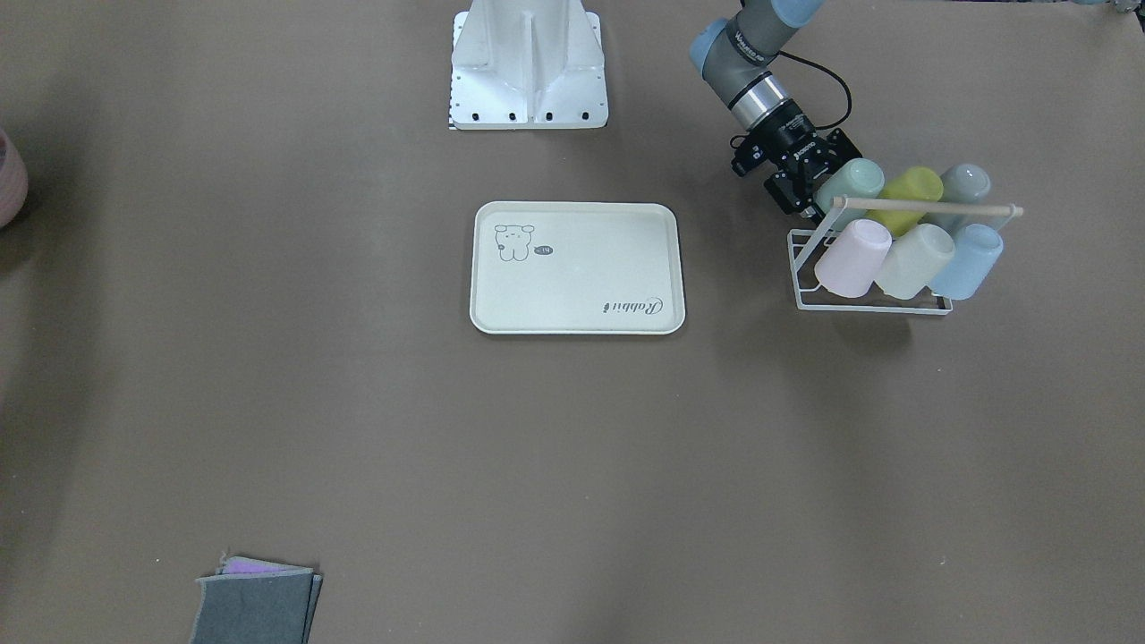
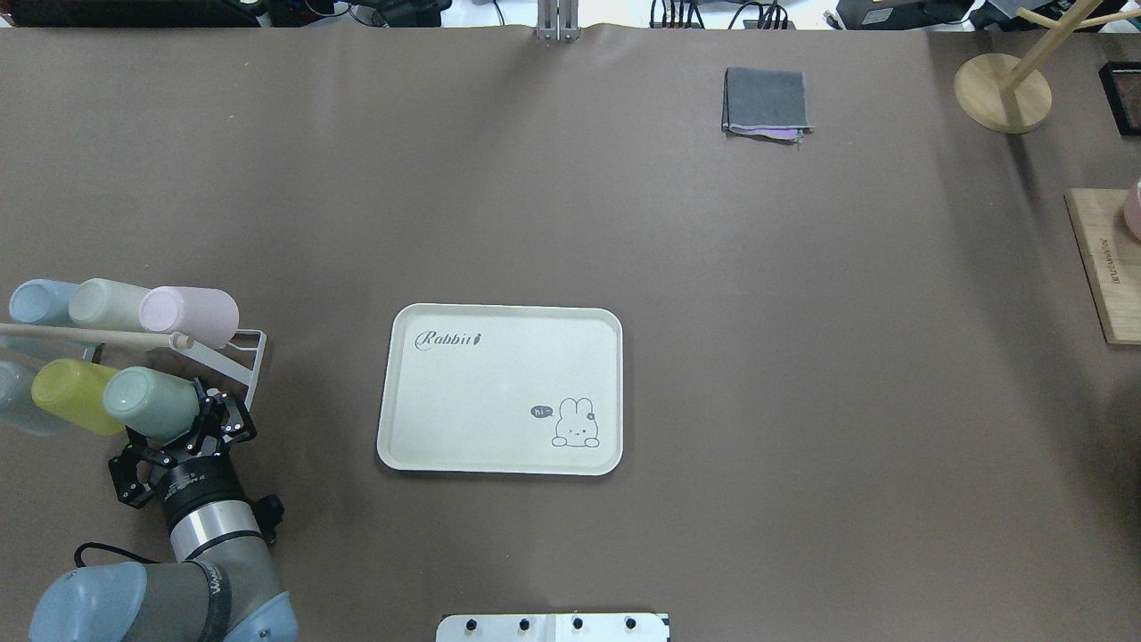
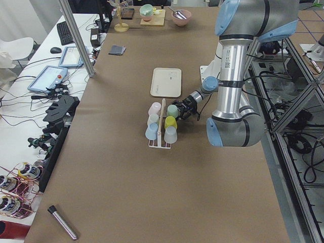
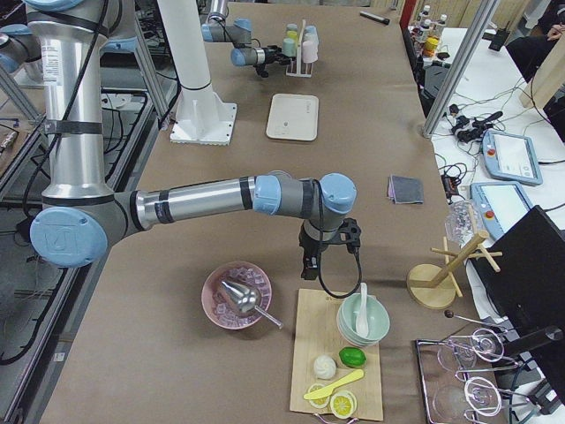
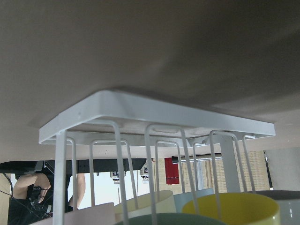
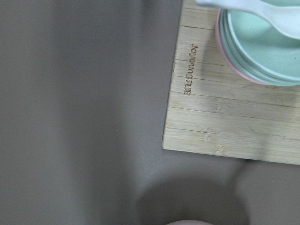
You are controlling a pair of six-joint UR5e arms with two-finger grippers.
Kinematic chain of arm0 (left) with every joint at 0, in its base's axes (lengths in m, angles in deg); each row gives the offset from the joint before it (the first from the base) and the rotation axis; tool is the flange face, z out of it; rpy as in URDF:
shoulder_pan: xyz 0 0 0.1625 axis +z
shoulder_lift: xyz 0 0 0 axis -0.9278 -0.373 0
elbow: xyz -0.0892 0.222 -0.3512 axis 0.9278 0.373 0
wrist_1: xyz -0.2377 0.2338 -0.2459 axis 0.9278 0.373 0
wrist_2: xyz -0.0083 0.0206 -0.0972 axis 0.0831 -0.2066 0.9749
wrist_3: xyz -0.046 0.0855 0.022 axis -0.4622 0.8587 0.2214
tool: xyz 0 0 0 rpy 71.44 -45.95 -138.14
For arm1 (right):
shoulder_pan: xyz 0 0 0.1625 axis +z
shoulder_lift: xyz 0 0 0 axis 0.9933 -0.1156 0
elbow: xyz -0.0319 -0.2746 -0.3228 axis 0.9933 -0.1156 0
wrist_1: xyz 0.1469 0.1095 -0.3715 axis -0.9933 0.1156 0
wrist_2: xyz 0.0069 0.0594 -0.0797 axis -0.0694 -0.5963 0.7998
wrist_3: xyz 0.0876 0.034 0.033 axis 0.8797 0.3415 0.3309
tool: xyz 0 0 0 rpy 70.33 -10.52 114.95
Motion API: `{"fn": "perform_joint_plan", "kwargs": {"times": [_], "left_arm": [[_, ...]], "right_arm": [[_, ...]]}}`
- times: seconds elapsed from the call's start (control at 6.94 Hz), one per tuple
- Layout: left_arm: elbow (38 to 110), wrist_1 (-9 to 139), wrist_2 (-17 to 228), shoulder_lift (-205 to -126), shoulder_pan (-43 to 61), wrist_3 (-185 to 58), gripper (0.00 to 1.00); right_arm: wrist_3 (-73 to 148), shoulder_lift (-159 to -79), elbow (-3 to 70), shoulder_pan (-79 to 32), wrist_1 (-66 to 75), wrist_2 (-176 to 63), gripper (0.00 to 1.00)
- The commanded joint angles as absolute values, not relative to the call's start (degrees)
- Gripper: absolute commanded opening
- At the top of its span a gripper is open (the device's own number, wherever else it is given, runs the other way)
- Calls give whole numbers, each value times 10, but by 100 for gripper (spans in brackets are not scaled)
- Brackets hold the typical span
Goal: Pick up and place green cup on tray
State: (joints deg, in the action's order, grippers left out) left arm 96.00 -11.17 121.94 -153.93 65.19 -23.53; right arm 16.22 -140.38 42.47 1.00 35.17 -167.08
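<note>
Left gripper (image 2: 203,417) reaches the rack (image 2: 252,357) from about 5 o'clock in the overhead view, with its jaws spread wide on either side of the mouth end of the green cup (image 2: 147,403). Whether its pads actually press on the cup wall cannot be told. The cup is a plain mint-green tumbler, matte and slightly tapered. It hangs upside down on the rack's near row, with its closed base up and its mouth down. It is just beside the lime cup (image 2: 71,397), which lies at its 9 o'clock, and the pink cup (image 2: 192,314) hangs in the far row beyond the wooden dowel (image 2: 89,336). The tray (image 2: 481,392) lies flat on the brown surface (image 2: 713,357), well apart at the cup's 3 o'clock. The right gripper (image 4: 309,268) points down over the surface near a wooden board (image 4: 318,353); its jaws are apart.
</note>
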Motion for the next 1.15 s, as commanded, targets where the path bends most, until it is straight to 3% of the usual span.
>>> {"fn": "perform_joint_plan", "kwargs": {"times": [0.0,0.43,1.01], "left_arm": [[961,-112,1219,-1544,651,-226,81],[966,-113,1219,-1543,642,-227,74],[999,-114,1219,-1536,636,-227,73]], "right_arm": [[155,-1406,398,29,345,-1663,100],[163,-1407,386,29,343,-1655,100],[165,-1411,393,40,344,-1670,100]]}}
